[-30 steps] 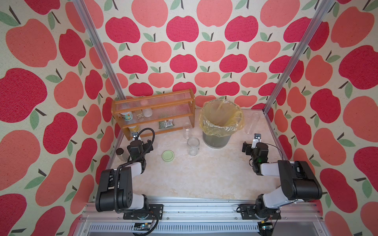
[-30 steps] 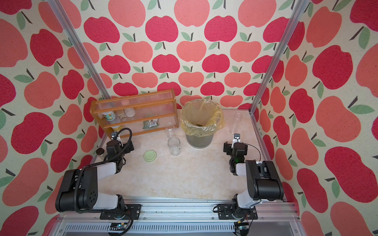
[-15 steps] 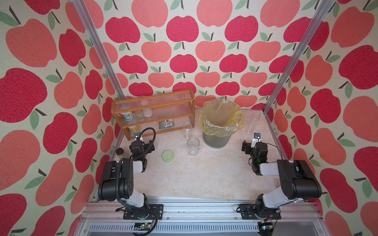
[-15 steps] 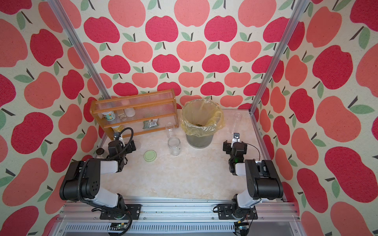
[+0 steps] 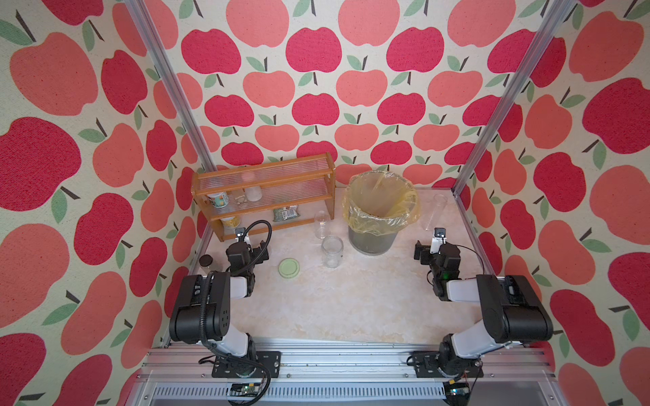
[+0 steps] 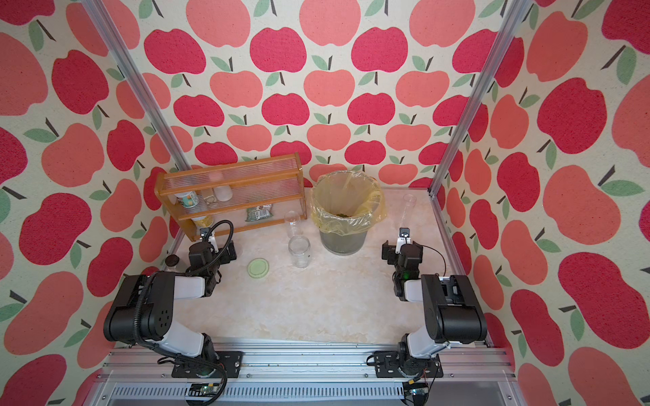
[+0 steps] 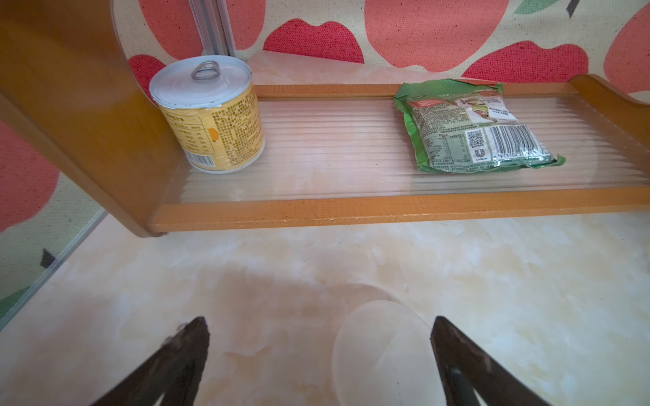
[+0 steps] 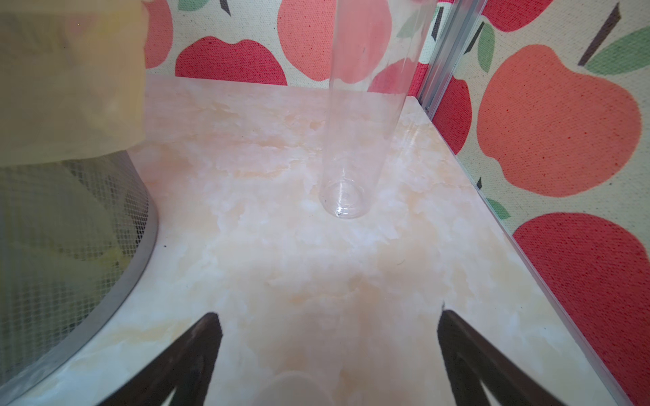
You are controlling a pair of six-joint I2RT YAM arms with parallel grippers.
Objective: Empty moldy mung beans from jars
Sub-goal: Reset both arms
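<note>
Three clear jars stand on the marble table with nothing visible inside them. The squat glass one (image 5: 332, 251) (image 6: 299, 251) is in the middle and its pale green lid (image 5: 289, 268) lies flat to its left. The short cylinder (image 5: 322, 225) is just behind it. The tall slim tube (image 5: 435, 211) (image 8: 355, 140) is at the back right. A patch of olive-green mung beans (image 6: 343, 214) lies inside the bagged bin (image 5: 381, 211). My left gripper (image 7: 318, 327) is open over bare table, facing the rack. My right gripper (image 8: 329, 316) is open, a short way before the tube.
The wooden rack (image 5: 263, 197) at the back left holds a yellow can (image 7: 211, 119), a green packet (image 7: 475, 130) and white tubs. A small brown-capped jar (image 5: 205, 262) sits by the left wall. The mesh bin wall (image 8: 70, 246) is close beside my right gripper. Metal posts mark the back corners.
The left arm has shifted a little, its wrist edging right in front of the rack and its upper links folding up. The right arm and the jars have not moved.
</note>
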